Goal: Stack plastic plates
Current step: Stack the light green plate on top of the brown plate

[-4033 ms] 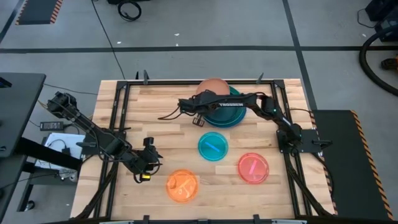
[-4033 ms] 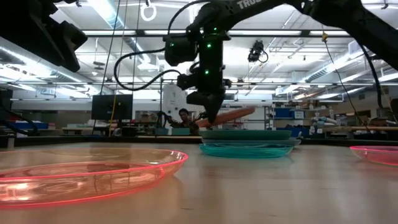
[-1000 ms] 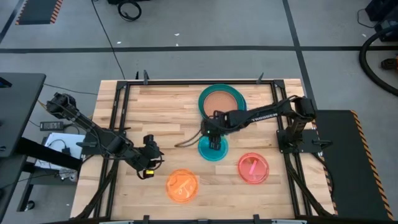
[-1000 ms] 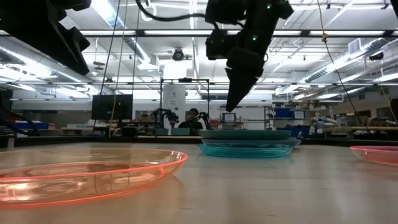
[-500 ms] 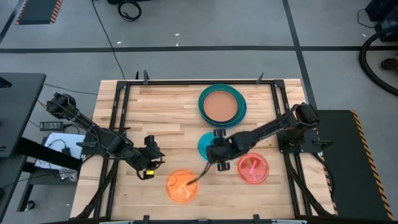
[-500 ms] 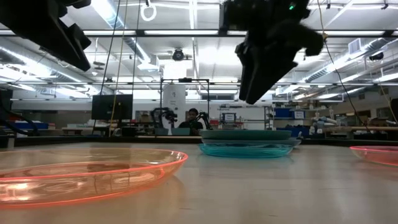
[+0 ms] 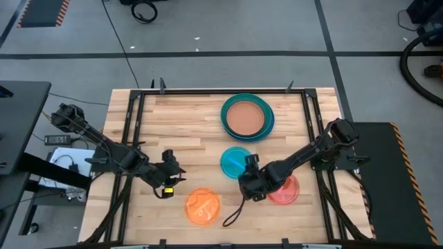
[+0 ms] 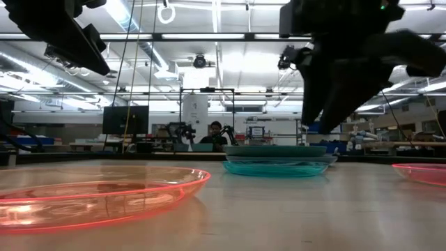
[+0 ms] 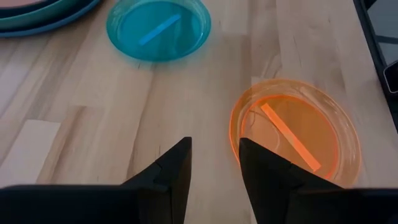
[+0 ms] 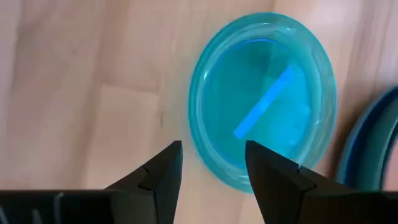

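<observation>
Stacking looks partly done: a pile at the far side of the desk (image 7: 180, 117) has the peach plate (image 7: 246, 117) on top, with teal and blue rims showing beneath it; how many plates lie in it I cannot tell. Three small ones lie loose on the near half: the cyan plate (image 7: 235, 162), the red plate (image 7: 287, 191) and the orange plate (image 7: 202, 207). The right gripper (image 7: 248, 181) hangs just beside the cyan plate, fingers (image 10: 163, 165) spread and empty. The left gripper (image 7: 170, 178) waits near the orange plate, fingers (image 9: 177, 163) apart, holding nothing. No readable writing shows.
</observation>
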Tool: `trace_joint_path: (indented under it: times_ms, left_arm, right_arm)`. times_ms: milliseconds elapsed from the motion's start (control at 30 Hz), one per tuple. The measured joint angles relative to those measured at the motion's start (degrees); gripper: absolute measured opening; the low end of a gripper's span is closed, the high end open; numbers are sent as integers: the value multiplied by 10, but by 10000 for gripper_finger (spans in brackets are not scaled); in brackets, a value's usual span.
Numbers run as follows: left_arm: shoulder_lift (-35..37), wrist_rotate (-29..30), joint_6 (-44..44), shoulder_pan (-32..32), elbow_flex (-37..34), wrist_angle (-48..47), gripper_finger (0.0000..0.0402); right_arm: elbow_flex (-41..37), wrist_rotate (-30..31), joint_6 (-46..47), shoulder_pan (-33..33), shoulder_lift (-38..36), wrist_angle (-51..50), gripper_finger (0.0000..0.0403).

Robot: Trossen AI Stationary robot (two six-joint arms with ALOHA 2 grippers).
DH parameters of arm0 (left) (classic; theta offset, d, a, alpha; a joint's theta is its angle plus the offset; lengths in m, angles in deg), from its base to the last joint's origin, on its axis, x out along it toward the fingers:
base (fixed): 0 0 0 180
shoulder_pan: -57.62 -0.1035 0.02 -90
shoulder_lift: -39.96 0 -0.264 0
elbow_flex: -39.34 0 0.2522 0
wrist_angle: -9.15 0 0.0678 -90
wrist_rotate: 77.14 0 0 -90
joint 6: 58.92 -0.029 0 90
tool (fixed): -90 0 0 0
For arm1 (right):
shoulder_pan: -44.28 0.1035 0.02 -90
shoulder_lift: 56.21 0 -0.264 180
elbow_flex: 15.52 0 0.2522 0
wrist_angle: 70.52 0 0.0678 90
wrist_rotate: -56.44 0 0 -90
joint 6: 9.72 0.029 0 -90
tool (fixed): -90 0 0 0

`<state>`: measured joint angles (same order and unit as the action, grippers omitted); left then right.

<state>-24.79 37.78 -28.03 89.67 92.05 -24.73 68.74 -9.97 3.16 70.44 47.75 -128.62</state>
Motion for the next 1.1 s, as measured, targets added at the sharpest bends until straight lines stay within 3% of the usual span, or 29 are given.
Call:
trace_joint_path:
  times_ms: [167,500,1100]
  left_arm:
    - [0,0,-4,-13,0,0,141]
    - [0,0,-6,-30,0,-1,141]
    - [0,0,-6,-30,0,-1,141]
  right_arm:
    - [-1,22,106,16,0,-20,185]
    - [-32,34,92,35,0,-30,185]
    - [-37,19,248,30,0,-45,185]
